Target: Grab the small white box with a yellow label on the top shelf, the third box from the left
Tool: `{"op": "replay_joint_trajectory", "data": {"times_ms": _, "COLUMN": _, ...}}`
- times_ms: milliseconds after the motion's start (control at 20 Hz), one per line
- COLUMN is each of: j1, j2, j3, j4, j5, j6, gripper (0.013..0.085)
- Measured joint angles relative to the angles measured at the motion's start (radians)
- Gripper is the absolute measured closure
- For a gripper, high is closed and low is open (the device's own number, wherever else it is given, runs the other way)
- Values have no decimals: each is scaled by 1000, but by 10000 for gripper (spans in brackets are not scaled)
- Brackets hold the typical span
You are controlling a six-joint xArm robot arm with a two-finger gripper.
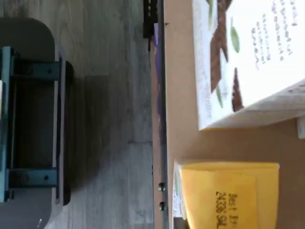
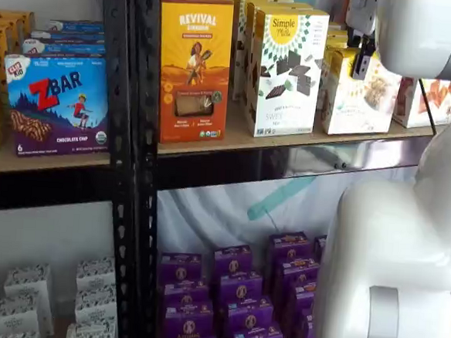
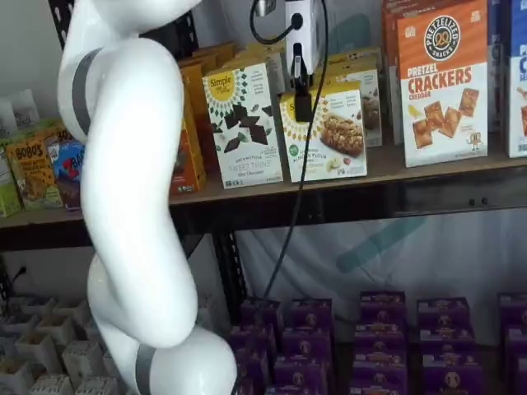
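**Q:** Where does the small white box [image 3: 325, 132] stand?

**A:** On the top shelf [image 3: 428, 169], close to its front edge, in both shelf views. Its yellow sunburst label sits high on the front, with pale crumbly bars pictured below. In both shelf views its white printed front [image 2: 331, 91] faces the camera. In the wrist view its yellow top [image 1: 228, 195] shows, printed with a best-by line, close behind the shelf's front rail.

**Q:** And the gripper?

**A:** The gripper [image 3: 302, 97] hangs just in front of the box's upper left front, a black cable looping down beside it. Only a dark finger and the white body above it show, seen side-on; I cannot tell whether the fingers are parted or closed, nor whether they touch the carton. In a shelf view a black finger [image 2: 362, 61] shows at the box's top.

**Q:** What stands beside it?

**A:** Just to its left, the taller white box [image 3: 244, 123] with dark chocolate squares, near but apart from it; the wrist view shows a strip of bare board between the two. Left again, an orange Revival box [image 2: 194, 70]. To the right, well apart, the pretzel crackers box [image 3: 443, 82].

**Q:** Below?

**A:** Purple boxes [image 3: 379, 329] crowd the lower level. The white arm [image 3: 132, 206] fills the foreground.
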Motion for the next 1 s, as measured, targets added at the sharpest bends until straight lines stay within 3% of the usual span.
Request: {"op": "replay_joint_trajectory", "data": {"times_ms": 1000, "j1": -50, "j2": -186, "j3": 120, "j4": 1, "j5": 149, "j6": -40, "gripper": 690}}
